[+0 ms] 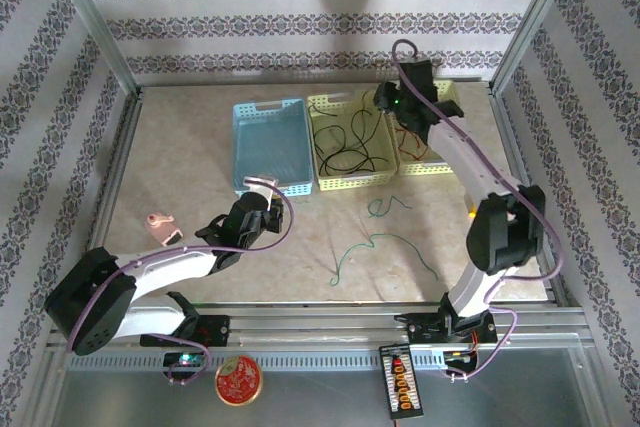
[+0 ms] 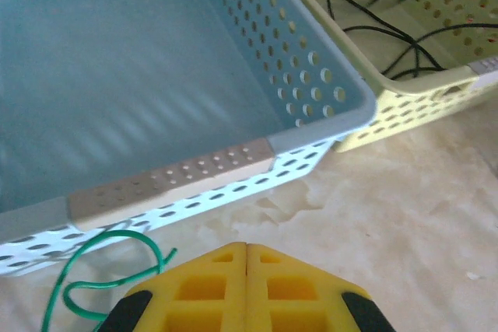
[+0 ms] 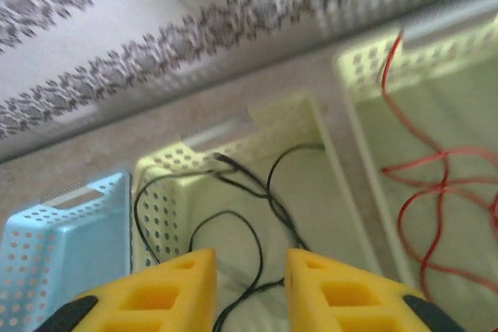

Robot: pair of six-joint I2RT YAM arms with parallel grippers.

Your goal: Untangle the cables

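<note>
Left claw (image 2: 246,246): clenched; you have the green cable (image 2: 117,233) looping just left of its tips
Right claw (image 3: 250,258): released; black cables (image 3: 269,188) ahead

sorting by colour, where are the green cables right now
In the top view the green cables lie loose on the table, just in front of the middle yellow basket that holds the black cables.
</note>
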